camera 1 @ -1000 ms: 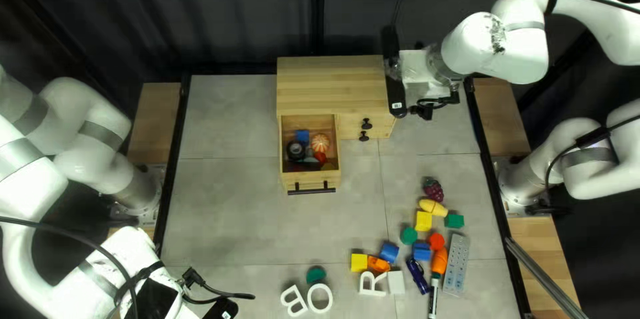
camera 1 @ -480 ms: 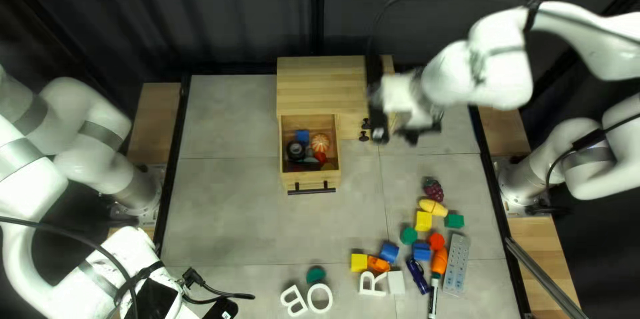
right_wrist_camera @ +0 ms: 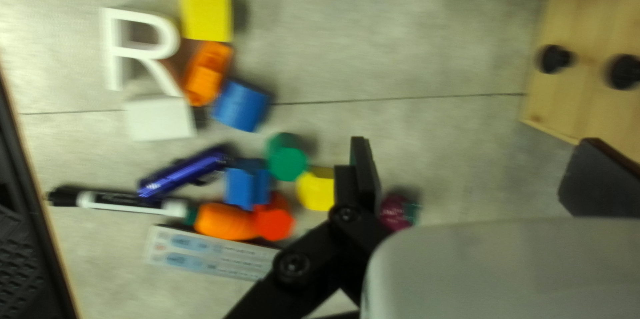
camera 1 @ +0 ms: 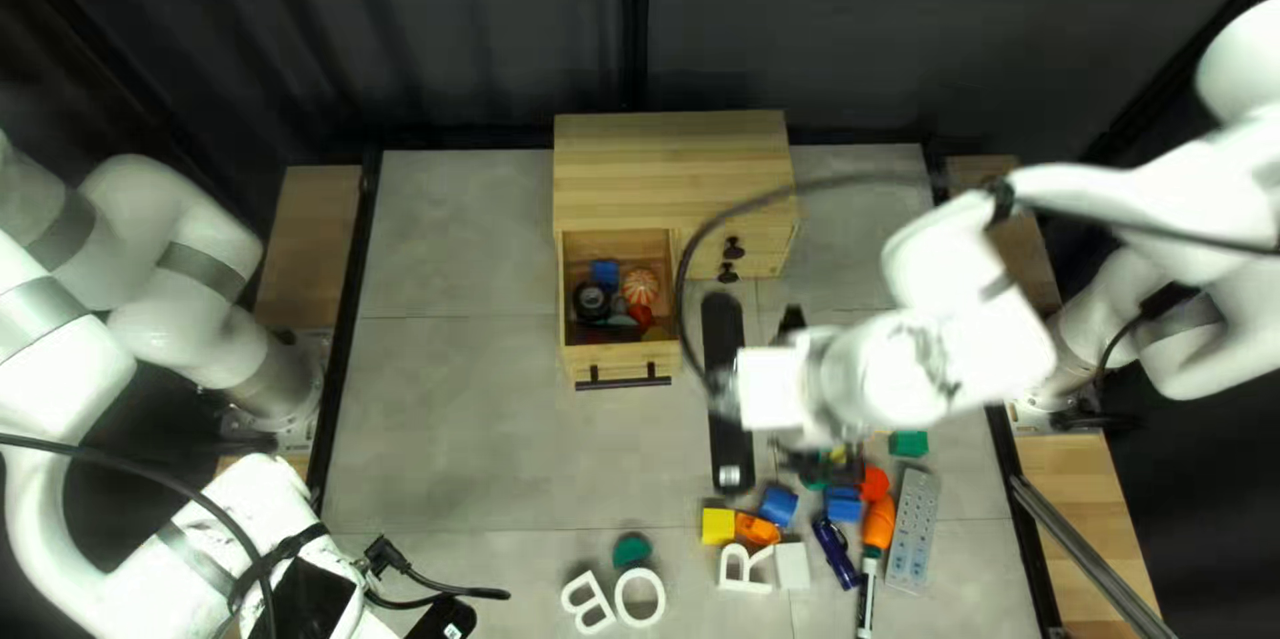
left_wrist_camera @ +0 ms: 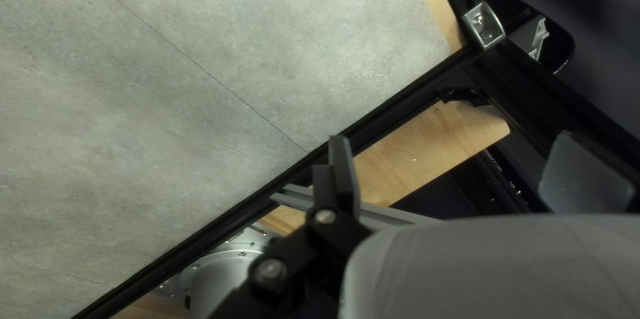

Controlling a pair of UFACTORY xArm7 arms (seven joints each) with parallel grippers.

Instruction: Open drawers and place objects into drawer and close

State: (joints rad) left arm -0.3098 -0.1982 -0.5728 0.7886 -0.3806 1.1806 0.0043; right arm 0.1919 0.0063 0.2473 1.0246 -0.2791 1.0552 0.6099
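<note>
Your right gripper (right_wrist_camera: 477, 152) and left gripper (left_wrist_camera: 455, 139): wide open, empty. Top left view, lower right: low sweep could roll marker (camera 1: 867, 602).

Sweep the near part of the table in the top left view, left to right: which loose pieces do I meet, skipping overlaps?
White letter B → white letter O → yellow block → tilted blue block → blue pen-shaped piece → orange carrot-like piece → long pale strip.
</note>
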